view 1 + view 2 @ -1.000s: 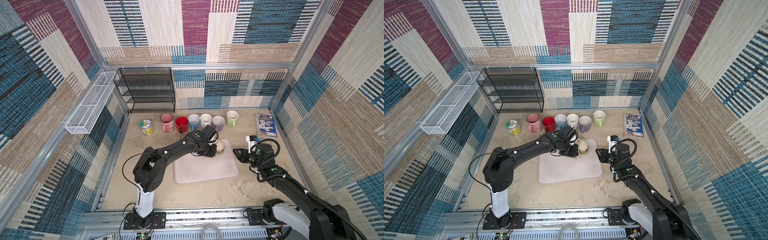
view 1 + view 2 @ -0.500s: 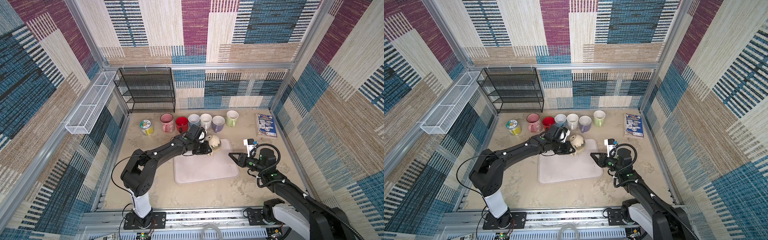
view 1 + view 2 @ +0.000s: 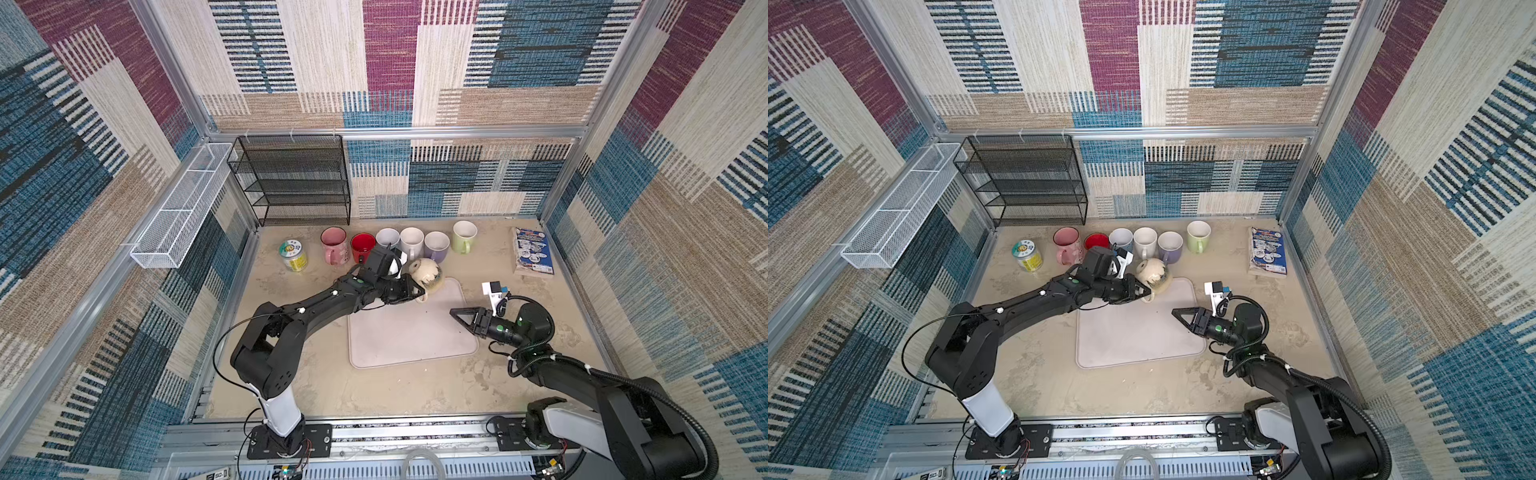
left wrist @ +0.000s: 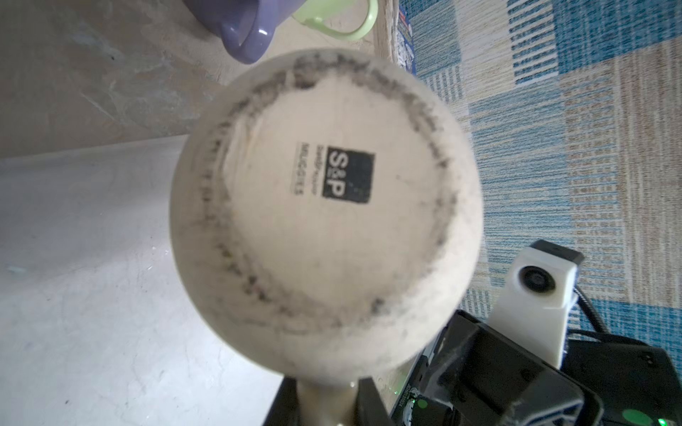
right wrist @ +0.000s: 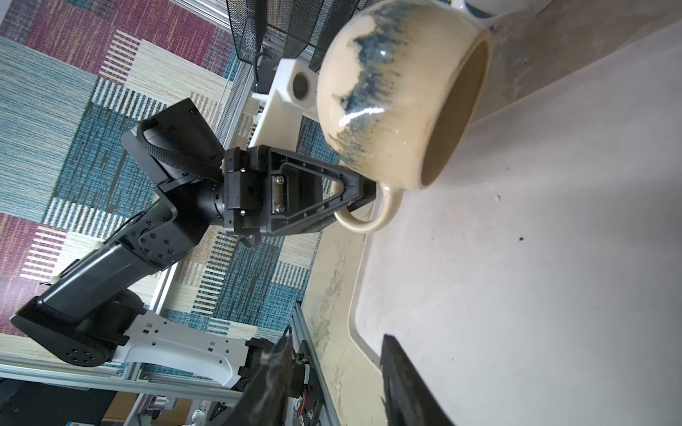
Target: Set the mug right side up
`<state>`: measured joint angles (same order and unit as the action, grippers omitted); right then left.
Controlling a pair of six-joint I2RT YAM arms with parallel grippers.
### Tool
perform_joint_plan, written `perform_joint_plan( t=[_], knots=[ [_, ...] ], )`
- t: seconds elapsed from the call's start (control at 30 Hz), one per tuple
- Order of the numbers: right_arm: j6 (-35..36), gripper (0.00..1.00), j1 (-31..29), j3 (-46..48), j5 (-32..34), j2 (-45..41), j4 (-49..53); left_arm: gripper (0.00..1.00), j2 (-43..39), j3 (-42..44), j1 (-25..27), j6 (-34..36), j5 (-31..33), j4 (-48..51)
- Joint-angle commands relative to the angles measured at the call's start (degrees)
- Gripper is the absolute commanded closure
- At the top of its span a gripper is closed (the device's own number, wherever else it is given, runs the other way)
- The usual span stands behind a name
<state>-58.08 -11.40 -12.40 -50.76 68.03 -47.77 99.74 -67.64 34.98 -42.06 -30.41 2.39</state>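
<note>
You are in the middle of the turn itself: the left gripper (image 3: 412,291) is clamped narrow on the handle (image 5: 369,217) of the cream mug (image 3: 428,272), and the mug hangs above the 1 o'clock corner of the pale mat (image 3: 407,340), just short of the row of upright mugs (image 3: 411,243) that stands at 12 o'clock from the mat. It looks lifted clear of the mat, though the gap under the rim is hard to judge. The mug is tipped rather than righted. The left wrist view looks straight onto its stamped base (image 4: 328,191), and the right wrist view shows the dark mouth (image 5: 454,110) slanting down toward the mat and out toward roughly 4 o'clock. I judge the job under halfway done: the grip and the lift are made, but the mouth sits lower than the base. Your right gripper (image 3: 455,313) hovers over the mat's 3 o'clock edge, well apart from the mug. Its fingers (image 5: 273,372) stand partly spread with nothing between them, so it is free to help or to wait. The next move calls for a wrist roll of the left arm that swings the mouth up past level until the base faces the mat. Then lower it onto bare mat toward 6 o'clock, away from the row. With all the weight hanging from the handle, the round body may swing or slip in the pinch, so roll slowly and keep height until the base is square.
</note>
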Motion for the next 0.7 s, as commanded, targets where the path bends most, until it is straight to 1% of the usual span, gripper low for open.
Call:
perform_joint_plan(
  t=[0.0, 0.1, 0.13, 0.23, 0.33, 0.47, 0.67],
  knots=[
    [-5.0, 0.57, -0.1, -1.8, -2.0, 1.8, -6.7, 1.00, -1.3, 0.3, -0.2, -1.2, -2.3, -8.5],
    [-6.7, 0.56, -0.5, -3.6, -2.0, 3.9, -7.8, 1.00, -1.9, 0.7, -0.5, -2.3, -2.3, -10.3],
    [-7.4, 0.54, -0.7, -4.1, -1.9, 4.8, -8.6, 1.00, -1.9, 0.8, -0.5, -2.7, -4.2, -10.9],
    [-9.3, 0.50, -1.4, -5.8, -1.8, 7.3, -10.9, 1.00, -2.2, 0.7, -0.6, -3.6, -4.9, -12.3],
    [-11.0, 0.48, -1.9, -7.3, -1.9, 9.7, -13.4, 1.00, -2.3, 0.7, -0.8, -4.7, -5.4, -13.9],
    [-12.3, 0.49, -2.3, -9.1, -1.3, 12.3, -15.0, 1.00, -2.5, 0.4, -1.1, -5.7, -5.7, -15.1],
    [-12.8, 0.55, -2.8, -11.9, -0.3, 16.1, -15.1, 1.00, -2.7, 0.0, -1.5, -6.9, -6.3, -16.9]
  ],
)
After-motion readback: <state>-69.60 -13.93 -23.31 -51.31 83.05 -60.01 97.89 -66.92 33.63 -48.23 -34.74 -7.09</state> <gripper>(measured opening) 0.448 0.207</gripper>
